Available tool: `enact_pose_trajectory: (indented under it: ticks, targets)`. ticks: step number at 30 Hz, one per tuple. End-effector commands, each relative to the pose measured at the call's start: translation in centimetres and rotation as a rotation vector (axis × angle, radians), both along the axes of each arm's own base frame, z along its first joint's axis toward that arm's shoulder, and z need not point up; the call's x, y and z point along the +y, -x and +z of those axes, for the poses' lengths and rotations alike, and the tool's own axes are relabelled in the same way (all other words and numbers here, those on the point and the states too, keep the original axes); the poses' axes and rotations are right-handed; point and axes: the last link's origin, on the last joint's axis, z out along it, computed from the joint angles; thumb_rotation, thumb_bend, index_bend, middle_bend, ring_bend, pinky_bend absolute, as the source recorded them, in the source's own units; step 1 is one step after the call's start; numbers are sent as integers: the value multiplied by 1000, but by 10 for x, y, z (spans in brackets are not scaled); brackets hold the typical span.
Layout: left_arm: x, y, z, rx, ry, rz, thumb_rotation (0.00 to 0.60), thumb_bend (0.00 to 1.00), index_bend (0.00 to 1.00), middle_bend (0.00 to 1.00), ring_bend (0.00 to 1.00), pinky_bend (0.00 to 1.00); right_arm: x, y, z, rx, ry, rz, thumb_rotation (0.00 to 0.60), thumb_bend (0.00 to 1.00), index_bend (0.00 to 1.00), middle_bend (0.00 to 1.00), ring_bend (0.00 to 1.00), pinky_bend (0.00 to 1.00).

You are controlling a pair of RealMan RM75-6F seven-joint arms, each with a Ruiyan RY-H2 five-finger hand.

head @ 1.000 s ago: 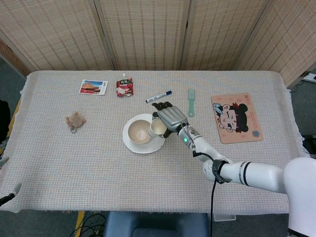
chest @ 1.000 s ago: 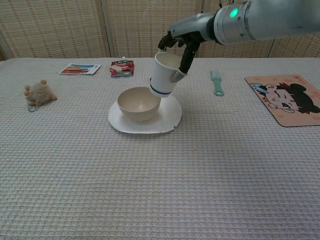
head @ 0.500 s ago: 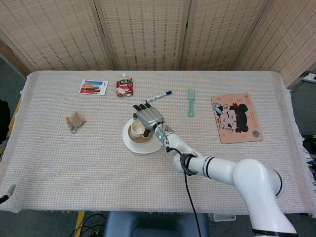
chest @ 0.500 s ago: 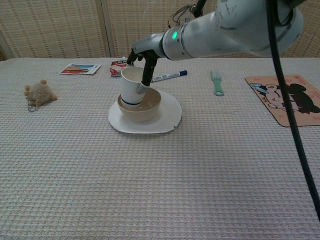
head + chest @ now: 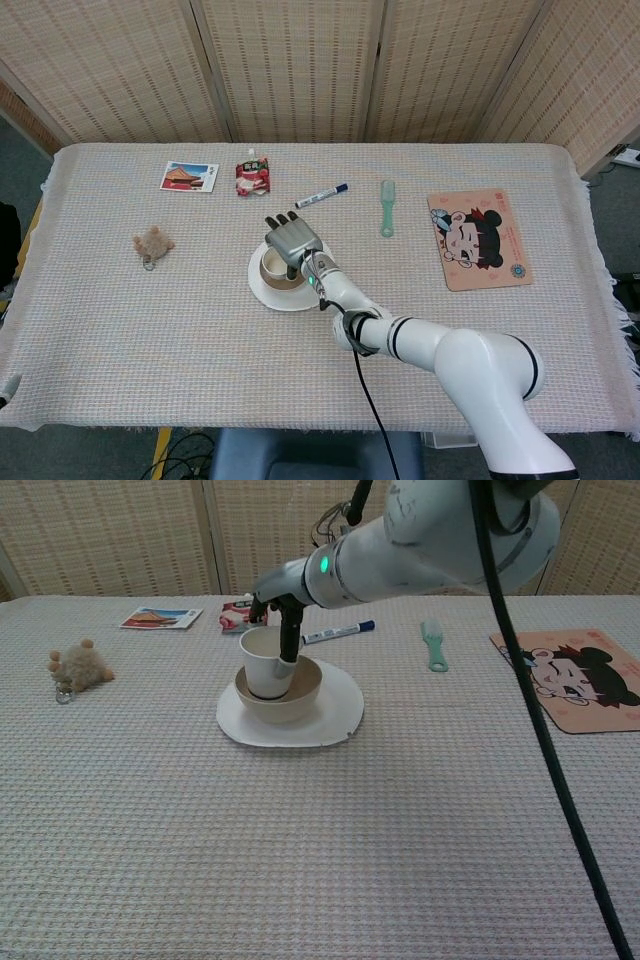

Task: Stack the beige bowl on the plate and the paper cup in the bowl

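A white plate lies mid-table with the beige bowl on it. The paper cup stands upright inside the bowl. My right hand holds the cup from above, a dark thumb running down its right side. A fingertip of the left hand shows at the head view's left edge.
A blue-capped marker and a green brush lie behind the plate. A red snack pouch, a postcard and a small plush toy are to the left. A cartoon mat lies at the right.
My right hand carried the cup left from beside the bowl's rim and lowered it into the bowl, where it now stands upright.
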Motion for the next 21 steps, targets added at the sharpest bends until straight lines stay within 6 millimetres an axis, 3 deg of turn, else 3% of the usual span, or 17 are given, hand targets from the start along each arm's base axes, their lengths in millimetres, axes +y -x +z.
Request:
enact_pose_trajectory:
  ticks: [1, 21]
  targets:
    - [1, 0, -1, 1, 2, -2, 600, 272, 182, 62, 0, 142, -1, 3, 6, 40, 14, 6, 600, 261, 418, 0, 0, 0]
    - [4, 3, -2, 3, 8, 9, 600, 272, 184, 62, 0, 142, -1, 7, -10, 85, -8, 2, 600, 263, 418, 0, 0, 0]
